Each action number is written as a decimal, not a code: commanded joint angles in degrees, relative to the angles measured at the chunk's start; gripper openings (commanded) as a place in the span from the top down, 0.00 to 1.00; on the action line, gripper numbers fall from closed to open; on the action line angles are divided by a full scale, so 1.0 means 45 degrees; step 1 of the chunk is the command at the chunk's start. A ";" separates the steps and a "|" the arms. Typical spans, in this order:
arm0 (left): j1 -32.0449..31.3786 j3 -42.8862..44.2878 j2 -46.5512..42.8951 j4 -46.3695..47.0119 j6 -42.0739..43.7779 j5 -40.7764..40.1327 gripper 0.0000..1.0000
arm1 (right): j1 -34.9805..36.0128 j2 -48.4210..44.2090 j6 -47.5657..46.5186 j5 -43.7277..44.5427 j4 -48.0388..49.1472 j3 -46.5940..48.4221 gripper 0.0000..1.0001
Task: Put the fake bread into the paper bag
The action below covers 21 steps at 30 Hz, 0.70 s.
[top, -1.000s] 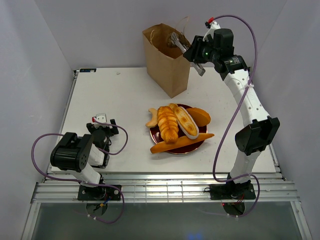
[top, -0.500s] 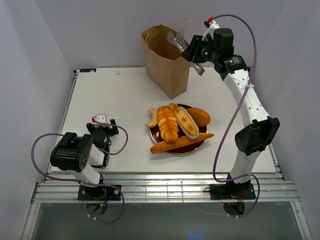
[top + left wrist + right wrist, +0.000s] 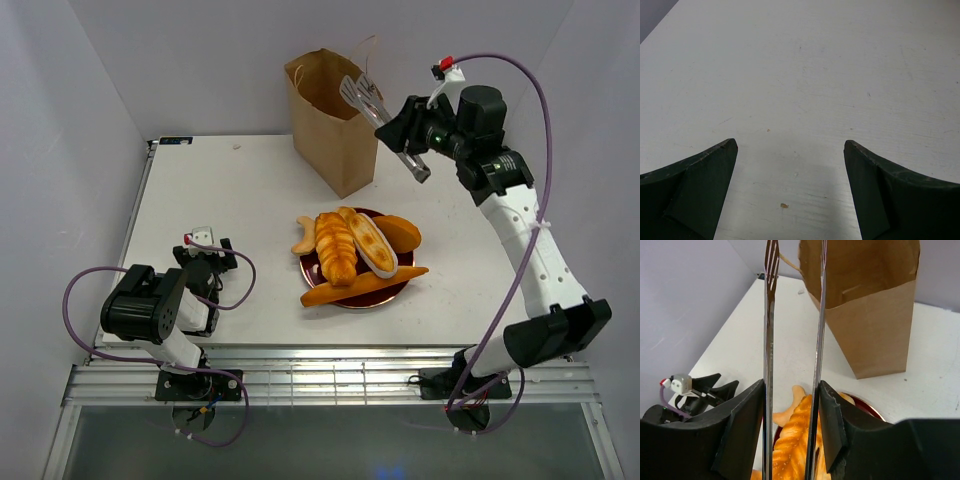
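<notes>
Fake bread [image 3: 355, 250]: heaped on dark red plate [image 3: 312, 272], apart from paper bag [image 3: 335, 135]. Right gripper [image 3: 398, 127] pinching metal tongs [image 3: 358, 95], tips bare at bag mouth, likely for reach. Left gripper [image 3: 790, 145] spread, idle over table [image 3: 220, 190].

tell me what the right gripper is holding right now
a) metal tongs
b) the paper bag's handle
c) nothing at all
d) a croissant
a: in the right wrist view the right gripper is shut on a pair of metal tongs, whose two thin arms run up between its fingers toward the paper bag, with no bread held between them.
</notes>
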 commanded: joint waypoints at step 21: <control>0.0047 0.0103 -0.0221 0.1283 -0.0165 0.0168 0.02 | 0.3549 -0.9650 -0.0511 0.2514 -0.1671 -1.0659 0.46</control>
